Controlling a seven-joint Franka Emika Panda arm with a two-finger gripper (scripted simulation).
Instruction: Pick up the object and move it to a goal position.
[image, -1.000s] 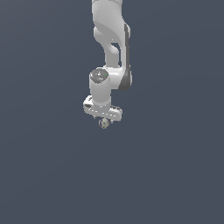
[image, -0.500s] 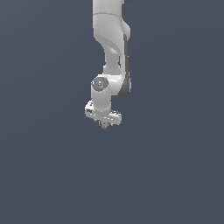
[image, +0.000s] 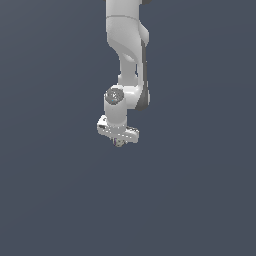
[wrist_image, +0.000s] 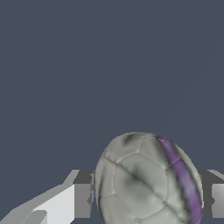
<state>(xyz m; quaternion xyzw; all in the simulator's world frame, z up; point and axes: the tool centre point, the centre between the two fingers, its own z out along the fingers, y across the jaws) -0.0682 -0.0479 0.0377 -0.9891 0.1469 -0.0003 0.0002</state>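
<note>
In the exterior view the white gripper (image: 118, 141) hangs from the arm in the centre of the frame, with the object (image: 119, 143) showing as a small mottled lump just below the gripper's bar. The wrist view gives the closer look: the object (wrist_image: 148, 179), a pale, panelled ball with a purple stripe down one side, fills the lower middle of the frame, and a dark finger pad (wrist_image: 82, 194) presses against one flank while the other pad sits at the frame's lower right edge against the opposite flank. The fingers are clenched on the ball, which sits between them and still on the surface; nothing but flat grey-blue background shows around it.

The step in hand appears to be the grasp, before the lift and carry toward the goal, though no goal marker is visible in either view. To do it well, the arm should likely keep still and hold the squeeze steady, since a round, lumpy surface offers small contact patches and could roll out under a jerk.
</note>
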